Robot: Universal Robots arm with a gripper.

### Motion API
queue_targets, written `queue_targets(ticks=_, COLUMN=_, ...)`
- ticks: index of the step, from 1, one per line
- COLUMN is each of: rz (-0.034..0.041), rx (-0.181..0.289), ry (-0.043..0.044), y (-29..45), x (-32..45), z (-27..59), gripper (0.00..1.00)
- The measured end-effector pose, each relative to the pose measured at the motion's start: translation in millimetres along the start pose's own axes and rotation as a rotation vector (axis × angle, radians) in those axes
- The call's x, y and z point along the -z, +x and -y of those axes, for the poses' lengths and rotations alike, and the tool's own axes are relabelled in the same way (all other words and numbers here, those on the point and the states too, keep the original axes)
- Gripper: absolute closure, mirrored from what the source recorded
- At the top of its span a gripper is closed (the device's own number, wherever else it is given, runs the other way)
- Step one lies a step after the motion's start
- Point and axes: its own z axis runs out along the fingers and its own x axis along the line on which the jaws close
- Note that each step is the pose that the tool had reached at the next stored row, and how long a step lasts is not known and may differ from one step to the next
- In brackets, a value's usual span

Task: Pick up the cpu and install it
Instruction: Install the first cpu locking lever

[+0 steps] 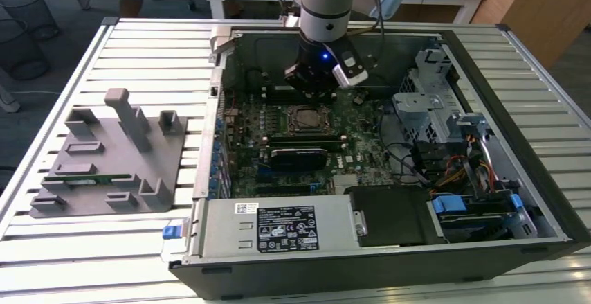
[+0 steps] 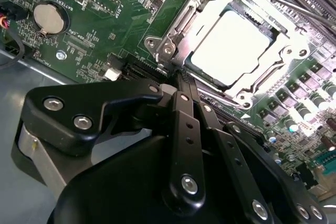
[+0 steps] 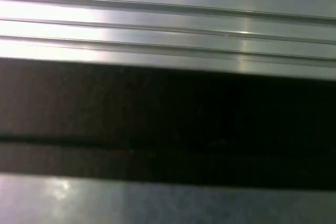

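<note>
The cpu (image 2: 230, 45), a flat square chip with a shiny silver top, lies inside the metal socket frame (image 2: 173, 32) on the green motherboard (image 2: 105, 3). In the exterior view the cpu (image 1: 308, 117) sits at the board's middle. My gripper (image 2: 178, 77) hovers just beside the socket's edge, its black fingers (image 2: 182, 109) drawn together with nothing between them. In the exterior view the gripper (image 1: 312, 93) hangs over the board just behind the socket, inside the open computer case (image 1: 517, 145).
A grey fixture tray (image 1: 106, 155) with a green memory stick (image 1: 88, 177) lies on the slatted table at the exterior view's left. In the case are a power supply (image 1: 277, 228), a drive cage (image 1: 430, 106) and cables (image 1: 452, 172). A coin battery (image 2: 51, 17) sits on the board.
</note>
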Motion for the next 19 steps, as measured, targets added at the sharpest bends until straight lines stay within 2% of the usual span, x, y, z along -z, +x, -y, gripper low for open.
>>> queue_targets(ticks=13, rz=-0.0002, rx=0.0, ry=0.0008, y=-3.1, x=-2.5, z=0.3, gripper=0.89)
queue_targets(ticks=19, rz=-0.0003, rx=0.0, ry=0.0007, y=-3.2, x=0.8, z=0.1, gripper=0.89)
